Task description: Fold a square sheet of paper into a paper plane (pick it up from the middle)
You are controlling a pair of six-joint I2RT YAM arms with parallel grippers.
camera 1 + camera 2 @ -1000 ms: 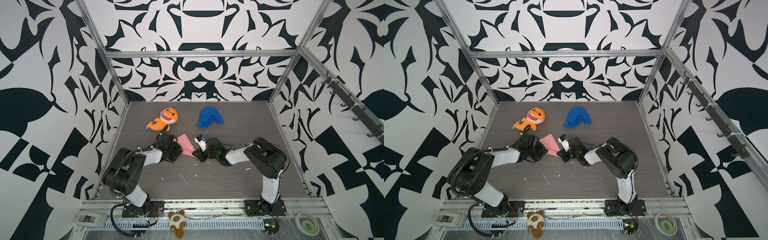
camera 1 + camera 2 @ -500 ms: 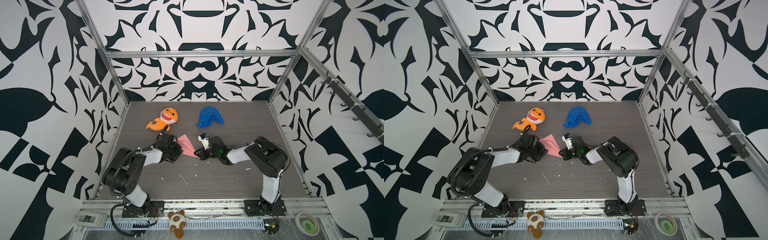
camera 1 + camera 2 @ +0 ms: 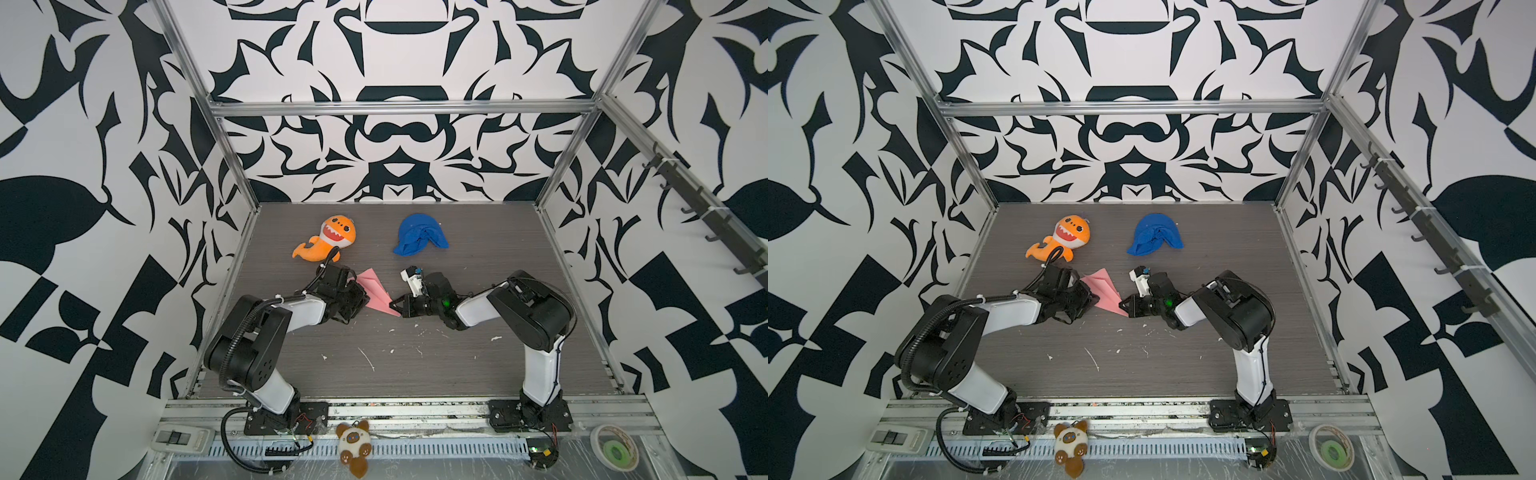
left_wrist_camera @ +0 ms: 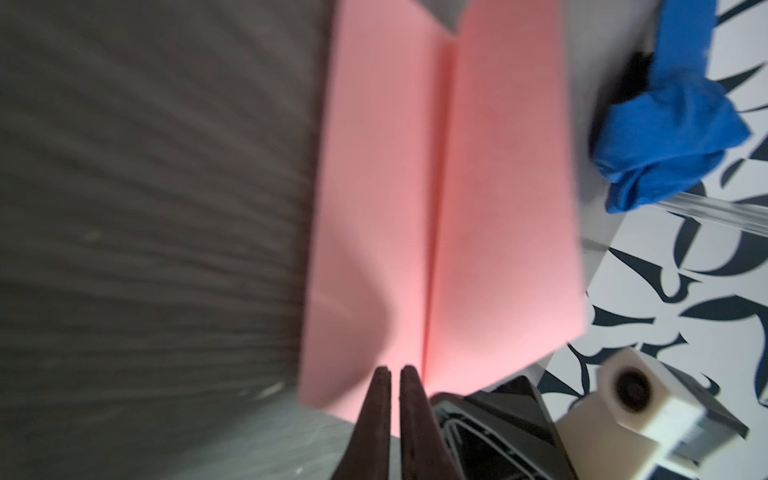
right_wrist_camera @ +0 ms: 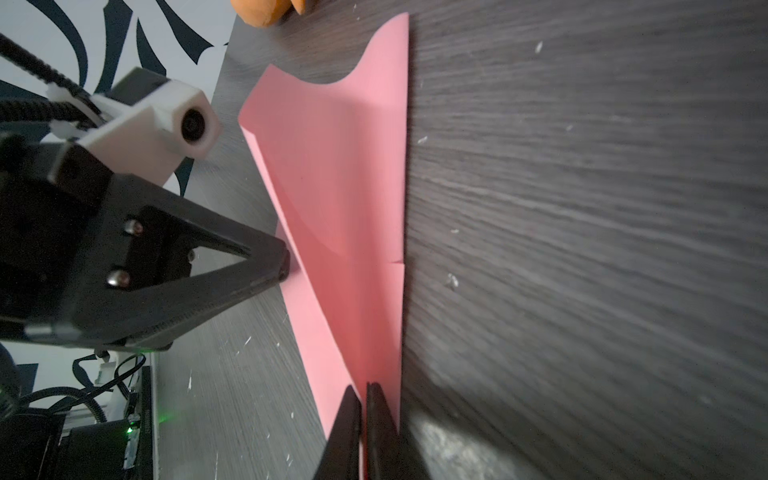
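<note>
In both top views the paper plane lies on the bench near its middle, a little toward the left edge. Its wide end points to the far-left corner. The left end effector meets its long side, and the right end effector is at its nose. An orange plush and a blue cloth lie nearer the far edge, apart from the paper.

In the left wrist view the left end effector is closed to a thin slit, with its tips over the edge of the pink paper. It cannot be told whether they pinch it.

In the right wrist view the right end effector is closed on the narrow nose of the paper — pink shows between the jaws. The left one touches the paper's side.
</note>
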